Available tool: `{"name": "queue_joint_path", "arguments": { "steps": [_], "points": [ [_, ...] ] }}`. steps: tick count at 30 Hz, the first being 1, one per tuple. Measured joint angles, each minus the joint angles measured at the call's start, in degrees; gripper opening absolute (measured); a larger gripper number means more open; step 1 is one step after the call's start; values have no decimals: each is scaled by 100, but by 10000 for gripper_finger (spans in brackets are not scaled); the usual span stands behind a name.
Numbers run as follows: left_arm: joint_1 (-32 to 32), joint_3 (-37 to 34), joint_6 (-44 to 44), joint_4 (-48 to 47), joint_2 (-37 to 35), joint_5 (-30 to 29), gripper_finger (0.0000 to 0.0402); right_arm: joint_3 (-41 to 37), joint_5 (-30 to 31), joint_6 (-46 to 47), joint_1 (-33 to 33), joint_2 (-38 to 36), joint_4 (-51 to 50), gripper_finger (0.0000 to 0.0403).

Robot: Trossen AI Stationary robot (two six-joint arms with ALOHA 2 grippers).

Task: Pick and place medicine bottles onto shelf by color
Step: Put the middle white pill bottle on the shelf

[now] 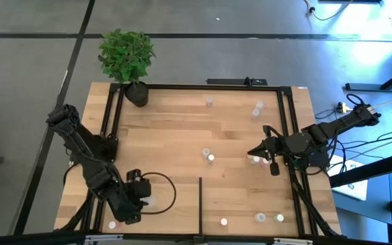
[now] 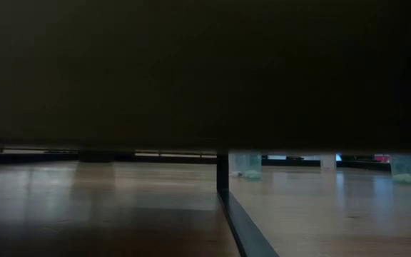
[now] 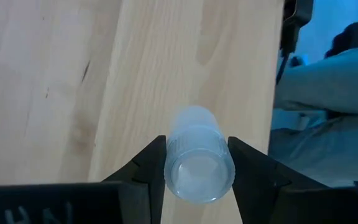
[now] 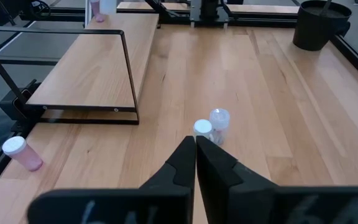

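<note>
My left gripper [image 1: 139,195] is over the shelf's [image 1: 172,129] near left part and is shut on a small whitish medicine bottle [image 3: 194,163]. The light wood boards [image 3: 55,93] lie below it. My right gripper [image 4: 196,144] waits shut and empty over the shelf's right side [image 1: 252,151]. Two bottles [image 4: 211,126] stand on the wood just beyond its fingertips. Other bottles stand scattered on the shelf: far right [image 1: 257,109], far middle [image 1: 209,102], near right [image 1: 260,218] and near left [image 1: 112,223]. My left gripper pinches the bottle between its two fingers, one on each side of the ribbed band [image 3: 194,149] at the end nearest the wrist. The fingers slant down from above. The bottle points away along the fingers, its far end [image 3: 191,118] toward the wood and seemingly clear of it.
A black plant pot [image 1: 138,94] with a green plant stands at the shelf's far left corner. A short black divider bar [image 1: 201,204] runs in from the near edge, and thin black rails [image 1: 286,122] edge the shelf. In the low view a dark mass hides everything above board level.
</note>
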Motion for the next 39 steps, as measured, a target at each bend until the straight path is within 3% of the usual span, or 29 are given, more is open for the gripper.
{"name": "queue_joint_path", "arguments": {
  "steps": [6, 11, 21, 25, 39],
  "points": [
    [-8, 964, -172, -1055, 712, 364, 133, -2, 0, 1, 2, -2, -6, 16],
    [-264, 1451, -626, -1355, 1162, 590, 133, -2, 0, 1, 2, -2, -3, 16],
    [-709, 1480, -1944, -1261, 1543, 888, 133, -2, 0, 1, -1, -2, -1, 16],
    [-723, 1480, -2068, -1247, 1750, 1183, 133, -2, 0, 1, 2, -2, -1, 16],
    [-730, 1298, -2144, -935, 1818, 1320, 133, -2, 0, 1, 1, -2, -1, 16]
  ]
}}
